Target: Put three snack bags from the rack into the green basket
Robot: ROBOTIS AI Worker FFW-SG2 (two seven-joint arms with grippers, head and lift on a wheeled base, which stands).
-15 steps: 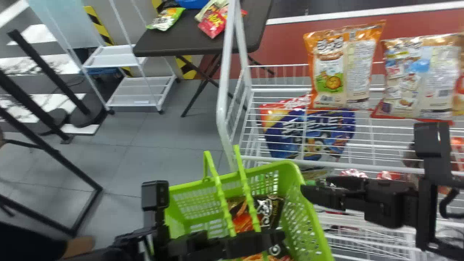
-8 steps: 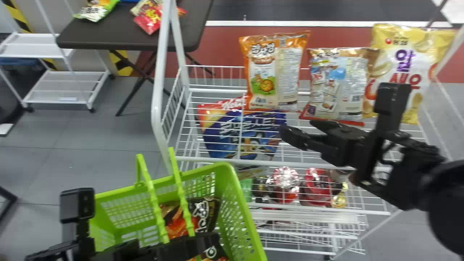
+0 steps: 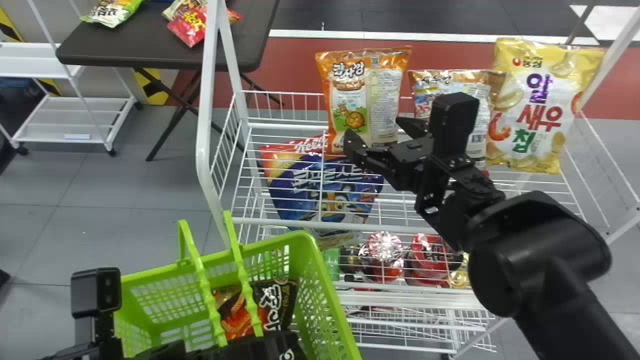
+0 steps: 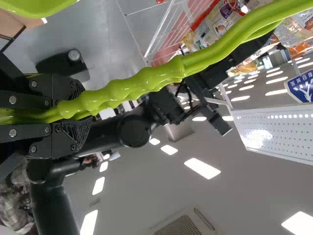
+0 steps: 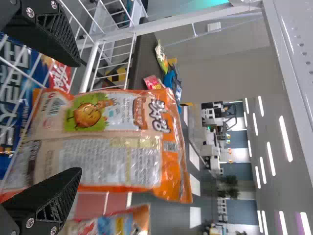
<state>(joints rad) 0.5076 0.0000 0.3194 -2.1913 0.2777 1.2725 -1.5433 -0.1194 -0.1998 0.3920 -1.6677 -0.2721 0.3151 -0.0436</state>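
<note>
My right gripper (image 3: 378, 132) stands open in front of the orange snack bag (image 3: 347, 107) on the rack. In the right wrist view, the open right gripper (image 5: 74, 116) has the orange bag (image 5: 110, 161) standing beyond its two separated fingers; contact is not evident. A second bag (image 3: 434, 90), partly hidden by the right gripper, and a yellow bag (image 3: 537, 107) stand to its right. At the bottom left, my left gripper (image 3: 170, 350) is at the green basket (image 3: 327, 295); the left wrist view shows the left gripper (image 4: 73, 115) shut on the basket's handle (image 4: 146, 81). A black-and-red bag (image 3: 272, 302) lies in the basket.
The white wire rack (image 3: 405, 227) has a post (image 3: 204, 115) at its left. A blue bag (image 3: 325, 192) lies left of the right arm, and red packages (image 3: 430, 257) are lower down. Behind stand a dark table (image 3: 115, 47) and a white cart (image 3: 75, 117).
The head view has swung to the right. My right gripper has moved left and up across the rack to the orange bag. The left gripper has kept its place at the basket.
</note>
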